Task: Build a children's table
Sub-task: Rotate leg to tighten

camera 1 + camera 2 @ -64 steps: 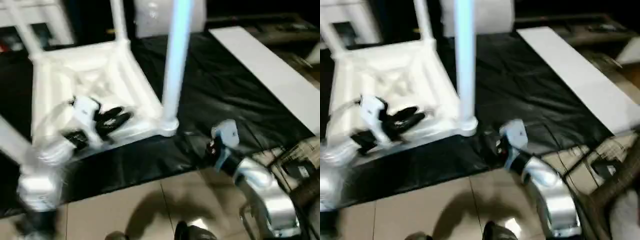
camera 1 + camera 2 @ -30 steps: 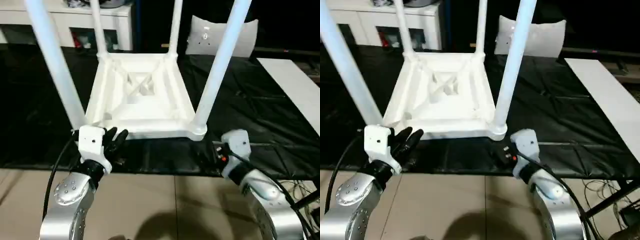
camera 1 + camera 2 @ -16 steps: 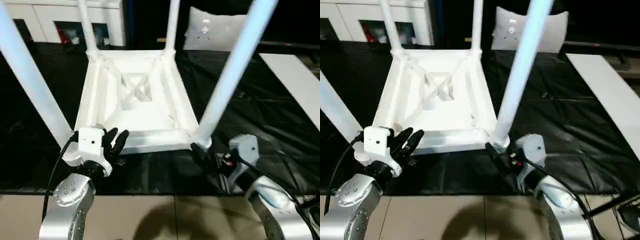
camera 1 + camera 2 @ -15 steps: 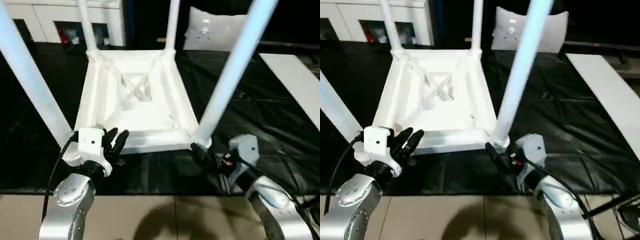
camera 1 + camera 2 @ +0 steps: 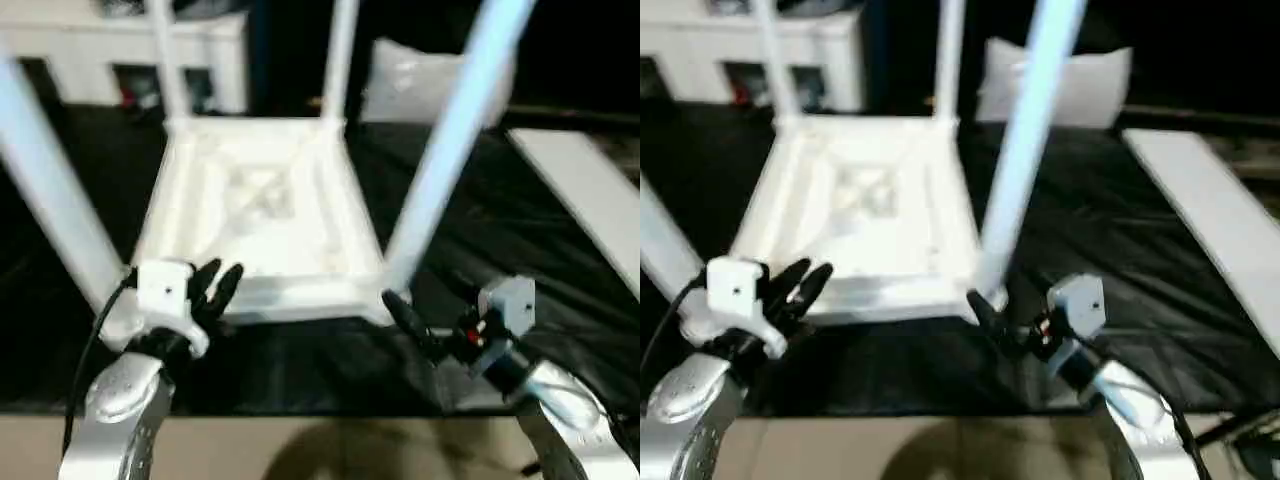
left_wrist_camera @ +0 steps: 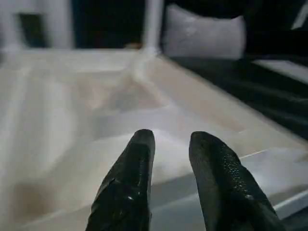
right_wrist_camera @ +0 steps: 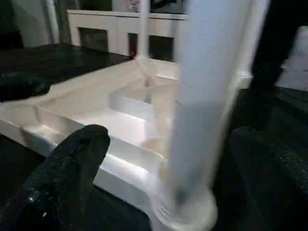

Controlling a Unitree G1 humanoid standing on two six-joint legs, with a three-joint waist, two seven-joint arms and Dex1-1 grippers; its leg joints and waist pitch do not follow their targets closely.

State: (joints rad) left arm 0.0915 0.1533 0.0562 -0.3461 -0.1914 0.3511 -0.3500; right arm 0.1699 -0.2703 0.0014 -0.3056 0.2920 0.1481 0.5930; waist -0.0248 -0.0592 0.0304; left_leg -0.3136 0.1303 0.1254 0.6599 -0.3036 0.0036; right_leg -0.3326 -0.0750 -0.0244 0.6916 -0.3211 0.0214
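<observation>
Left eye view has the table (image 5: 262, 210) lying upside down on the black workbench (image 5: 560, 260), its ribbed underside up and all four legs standing in the corner sockets. We judge the fitting of legs is done, or nearly so, and the step in hand is seating the near right leg (image 5: 440, 170) or taking hold of the table to turn it over; we cannot tell which.

Our right gripper (image 7: 168, 159) is spread wide, one finger on each side of that leg's base just above the socket, with no contact we can make out. Our left gripper (image 6: 171, 149) is held narrow, a small gap between its fingers, empty, hovering over the near rim of the tabletop beside the near left leg (image 5: 55, 190).

Next, we think the right fingers must close squarely on the leg, low down, while the left steadies the rim; a slanted grip could tip the table.
</observation>
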